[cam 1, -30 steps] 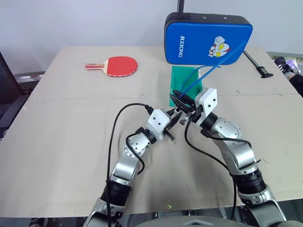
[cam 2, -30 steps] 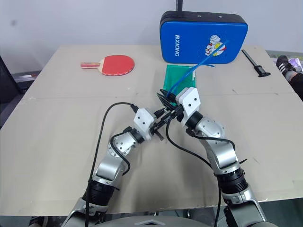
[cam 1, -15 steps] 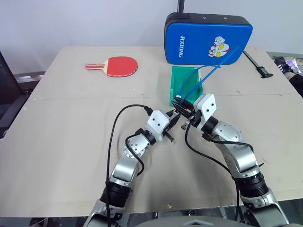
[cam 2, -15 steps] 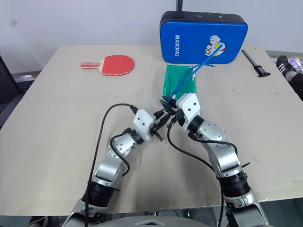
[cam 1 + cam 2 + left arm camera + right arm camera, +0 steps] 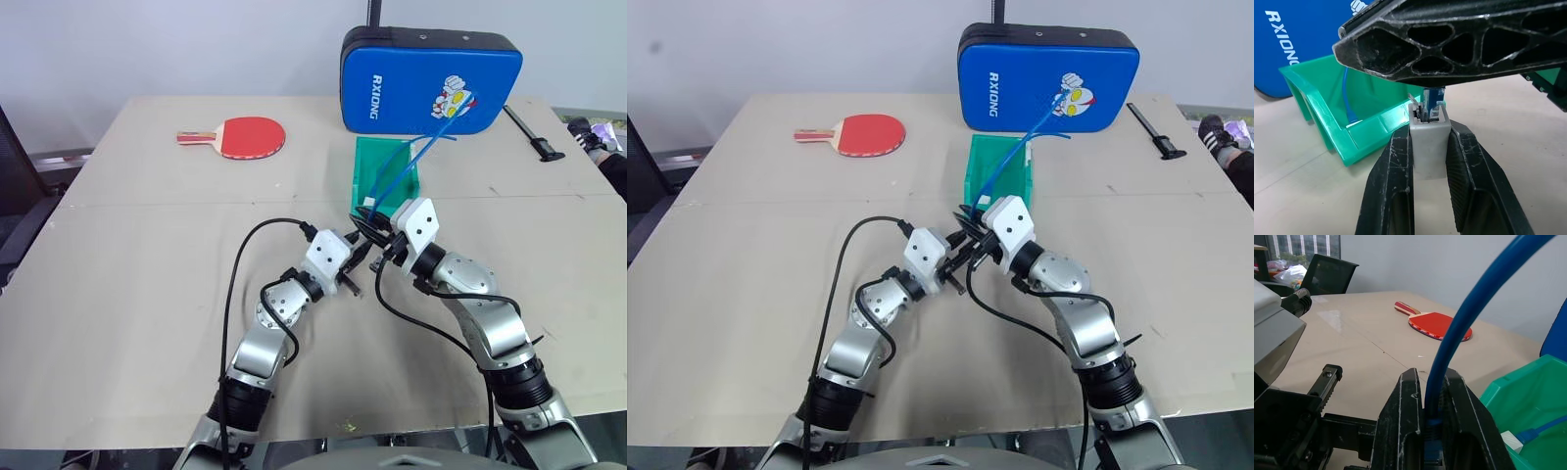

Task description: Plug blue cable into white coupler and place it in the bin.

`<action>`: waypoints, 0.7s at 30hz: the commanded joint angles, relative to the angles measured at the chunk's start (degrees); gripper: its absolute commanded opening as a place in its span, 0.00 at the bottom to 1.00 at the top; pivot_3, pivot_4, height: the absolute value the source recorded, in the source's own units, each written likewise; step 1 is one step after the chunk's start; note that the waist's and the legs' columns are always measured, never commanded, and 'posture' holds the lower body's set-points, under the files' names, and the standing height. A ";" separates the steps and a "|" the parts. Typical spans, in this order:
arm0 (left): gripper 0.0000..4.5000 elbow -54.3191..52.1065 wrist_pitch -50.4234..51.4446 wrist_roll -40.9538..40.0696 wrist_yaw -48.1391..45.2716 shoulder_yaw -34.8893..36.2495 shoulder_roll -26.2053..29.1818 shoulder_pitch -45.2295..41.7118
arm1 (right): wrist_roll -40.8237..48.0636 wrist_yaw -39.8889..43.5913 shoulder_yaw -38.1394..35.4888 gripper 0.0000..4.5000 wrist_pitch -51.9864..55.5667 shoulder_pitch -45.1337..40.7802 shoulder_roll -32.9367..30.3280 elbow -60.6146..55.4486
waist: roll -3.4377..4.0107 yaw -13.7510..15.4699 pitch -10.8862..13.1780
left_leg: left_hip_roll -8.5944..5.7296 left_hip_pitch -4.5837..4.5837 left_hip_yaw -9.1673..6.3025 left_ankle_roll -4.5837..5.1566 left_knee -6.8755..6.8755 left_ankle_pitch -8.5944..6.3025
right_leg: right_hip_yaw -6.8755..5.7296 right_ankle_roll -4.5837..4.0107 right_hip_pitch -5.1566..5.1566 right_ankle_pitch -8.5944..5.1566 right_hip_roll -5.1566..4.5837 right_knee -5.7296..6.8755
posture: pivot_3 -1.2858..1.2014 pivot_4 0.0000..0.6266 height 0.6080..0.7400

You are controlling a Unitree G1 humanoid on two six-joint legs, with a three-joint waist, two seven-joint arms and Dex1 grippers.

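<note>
The white coupler [image 5: 1428, 142] is pinched between the jaws of the left gripper [image 5: 355, 266], socket end facing away from the wrist, above the middle of the surface [image 5: 147, 294]. The blue cable [image 5: 1469, 318] is clamped near its plug end in the pressed-together jaws of the right gripper [image 5: 377, 238], its free length arching up and back over the bin [image 5: 370, 162]. In the left wrist view the plug tip is seen at the mouth of the socket — whether it is fully seated cannot be told.

What could go wrong, as a judgement: the two grippers meet at an angle, so a slightly tilted plug may be jammed against the socket rim or pushed aside instead of clicking in. The coupler is small and smooth and may be twisted or squeezed out of the jaws under the push. The stiff cable may also be dragged against the bin, where a second blue cord [image 5: 1347, 98] already lies.

The surface is pale beige board with a seam across it. A red table-tennis paddle [image 5: 245, 136] lies far left, a blue padded case [image 5: 431, 80] stands behind the green bin, and a small black tool [image 5: 534, 137] lies far right. A grey wall is seen behind, and a dark chair [image 5: 1330, 276] beside the surface.
</note>
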 commanded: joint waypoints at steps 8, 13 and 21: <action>0.08 -0.42 3.99 -3.82 -1.89 0.43 -1.36 -1.12 | 1.07 -1.78 -1.06 0.00 7.01 2.63 2.47 4.45 | -0.01 0.03 -0.01 | 0.00 0.00 0.00 0.00 0.00 0.00 | 0.00 0.00 0.00 0.00 0.00 0.00 | 0.52 0.24 0.41; 0.08 8.08 1.13 -3.69 -2.76 1.97 -1.61 -3.36 | -0.20 -0.75 0.03 0.00 2.85 4.38 3.49 12.06 | 0.02 0.08 -0.04 | -0.02 0.01 0.01 0.00 0.00 0.00 | 0.00 0.00 0.00 0.00 0.00 0.00 | 0.52 0.24 0.41; 0.08 14.57 -3.01 -3.05 -3.54 2.15 -1.16 -4.51 | -0.44 2.18 1.48 0.00 2.93 4.76 3.31 17.66 | 0.20 0.06 -0.80 | 0.09 0.28 -0.06 0.02 0.05 0.01 | 0.03 -0.01 0.20 0.00 0.01 0.11 | 0.52 0.24 0.41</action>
